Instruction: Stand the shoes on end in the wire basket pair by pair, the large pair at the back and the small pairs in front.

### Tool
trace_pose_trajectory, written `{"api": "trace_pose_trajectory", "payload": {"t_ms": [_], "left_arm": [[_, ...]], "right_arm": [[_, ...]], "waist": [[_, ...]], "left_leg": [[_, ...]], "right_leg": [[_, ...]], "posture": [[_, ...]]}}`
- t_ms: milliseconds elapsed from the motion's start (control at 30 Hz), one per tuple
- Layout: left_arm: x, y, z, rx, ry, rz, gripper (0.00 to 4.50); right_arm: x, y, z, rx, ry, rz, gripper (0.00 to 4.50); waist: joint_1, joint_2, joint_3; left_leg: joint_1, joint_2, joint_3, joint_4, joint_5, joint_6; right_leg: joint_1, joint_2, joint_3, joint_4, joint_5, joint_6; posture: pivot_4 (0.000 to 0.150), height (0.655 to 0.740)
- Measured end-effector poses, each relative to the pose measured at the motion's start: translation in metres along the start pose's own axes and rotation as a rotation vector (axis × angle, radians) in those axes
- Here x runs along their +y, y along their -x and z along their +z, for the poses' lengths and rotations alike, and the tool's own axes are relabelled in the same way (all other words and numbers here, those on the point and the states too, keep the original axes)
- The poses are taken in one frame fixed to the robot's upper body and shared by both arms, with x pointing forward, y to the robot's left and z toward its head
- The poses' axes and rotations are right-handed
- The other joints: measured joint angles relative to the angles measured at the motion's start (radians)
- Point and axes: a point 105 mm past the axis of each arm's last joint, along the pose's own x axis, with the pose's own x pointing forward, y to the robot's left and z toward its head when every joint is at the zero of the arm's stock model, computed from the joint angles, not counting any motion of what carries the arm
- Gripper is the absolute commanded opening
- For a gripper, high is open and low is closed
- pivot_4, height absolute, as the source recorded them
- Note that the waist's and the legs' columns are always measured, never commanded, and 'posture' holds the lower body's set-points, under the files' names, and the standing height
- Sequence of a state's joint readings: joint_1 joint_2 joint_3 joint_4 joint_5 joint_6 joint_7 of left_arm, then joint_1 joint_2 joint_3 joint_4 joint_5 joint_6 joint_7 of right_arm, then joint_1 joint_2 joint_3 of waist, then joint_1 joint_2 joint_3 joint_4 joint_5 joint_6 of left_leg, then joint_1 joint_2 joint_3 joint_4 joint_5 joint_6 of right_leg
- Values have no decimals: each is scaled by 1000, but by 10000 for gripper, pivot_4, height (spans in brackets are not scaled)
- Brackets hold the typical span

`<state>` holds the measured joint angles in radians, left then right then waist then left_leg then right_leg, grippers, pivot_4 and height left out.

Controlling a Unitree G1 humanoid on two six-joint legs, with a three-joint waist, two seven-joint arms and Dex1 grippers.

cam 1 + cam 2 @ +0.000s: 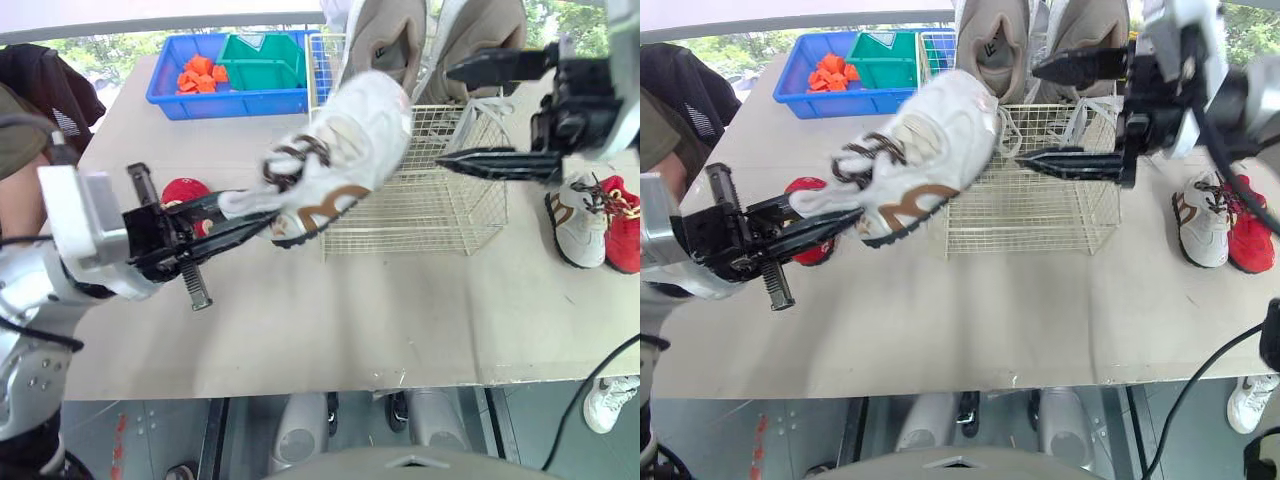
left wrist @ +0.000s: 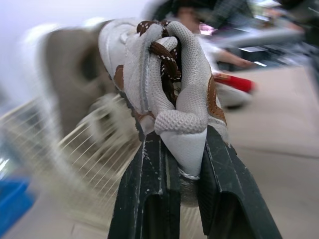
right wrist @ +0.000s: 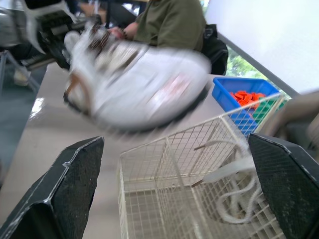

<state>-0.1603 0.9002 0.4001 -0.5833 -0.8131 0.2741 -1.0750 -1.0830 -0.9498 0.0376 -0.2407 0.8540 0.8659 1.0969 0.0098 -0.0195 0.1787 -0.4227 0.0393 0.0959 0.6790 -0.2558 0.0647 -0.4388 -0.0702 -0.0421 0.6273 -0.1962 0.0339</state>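
Above the basket (image 1: 420, 225), nine o'clock edge: white shoe (image 1: 345, 150), heel clamped in your left pincer (image 1: 258, 215), probably for front-row placement; your right pincer (image 1: 447, 115), fingers apart, hovers at two o'clock, likely to steady.

Bright diffuse daylight, soft faint shadows

Mesh-cloth shoe (image 1: 340, 150), wire basket (image 1: 420, 200)

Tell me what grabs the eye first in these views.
The white shoe with brown trim, held aloft by its heel end in the left gripper, at the wire basket's front left corner. Next, the right gripper gaping open over the basket, with the large beige pair standing at the back.
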Motion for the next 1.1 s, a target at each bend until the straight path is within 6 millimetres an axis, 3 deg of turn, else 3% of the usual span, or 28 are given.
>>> {"api": "trace_pose_trajectory", "payload": {"t_ms": [167,300,500,533,600,667,767,833,867,967,1067,1100], "left_arm": [[11,-19,-14,16,-167,-231,1980],[18,-25,-34,51,-265,-365,1980],[22,-34,-36,46,-388,-443,1980],[23,-35,-38,49,-402,-451,1980],[22,-37,-40,56,-435,-457,1980],[22,-38,-41,67,-462,-460,1980],[23,-38,-41,70,-486,-448,1980],[23,-39,-39,60,-484,-436,12087],[23,-39,-37,43,-471,-423,14989],[34,-29,-24,-11,-348,-260,29693],[56,-15,-11,-80,-60,9,44324],[61,-10,-10,-88,30,78,45000]], "right_arm": [[-3,-22,1,183,-51,126,45000],[5,-38,-9,341,-196,263,45000],[8,-66,-35,493,-300,309,45000],[7,-69,-40,522,-314,309,39530],[8,-74,-51,581,-322,313,33955],[11,-75,-61,629,-333,334,23126],[13,-73,-60,633,-317,361,9878],[12,-71,-57,624,-303,358,2716],[12,-68,-56,618,-300,352,1145],[10,-54,-57,538,-371,325,846],[9,-45,-54,390,-461,299,813],[9,-43,-52,342,-475,291,809]], "waist": [[-5,2,1],[-10,2,1],[-17,2,1],[-18,2,1],[-18,2,1],[-18,2,1],[-18,2,1],[-18,2,1],[-19,2,1],[-20,1,0],[-21,1,1],[-23,1,0]], "left_leg": [[-9,0,1,1,1,0],[-13,0,6,2,3,-4],[-14,1,8,4,2,-3],[-14,1,8,4,2,-3],[-14,1,8,5,2,-3],[-14,1,7,6,2,-3],[-14,1,4,7,2,-3],[-14,2,3,7,2,-3],[-14,2,2,7,2,-3],[-13,4,1,8,3,-4],[-12,4,1,8,3,-4],[-11,4,1,8,3,-4]], "right_leg": [[-9,2,0,1,2,-2],[-10,4,0,0,4,3],[-11,4,0,1,4,3],[-11,4,-1,1,4,3],[-11,4,-1,1,4,3],[-11,4,-1,2,4,3],[-11,4,-1,3,4,3],[-11,4,-1,4,4,3],[-11,4,-1,5,4,3],[-11,3,-1,6,4,3],[-11,1,0,10,4,4],[-10,1,0,11,3,5]], "posture": [[1500,7400],[1500,7400],[1500,7400],[1500,7400],[1500,7400],[1500,7400],[1500,7400],[1500,7400],[1500,7400],[1500,7400],[1500,7400],[1500,7400]]}}
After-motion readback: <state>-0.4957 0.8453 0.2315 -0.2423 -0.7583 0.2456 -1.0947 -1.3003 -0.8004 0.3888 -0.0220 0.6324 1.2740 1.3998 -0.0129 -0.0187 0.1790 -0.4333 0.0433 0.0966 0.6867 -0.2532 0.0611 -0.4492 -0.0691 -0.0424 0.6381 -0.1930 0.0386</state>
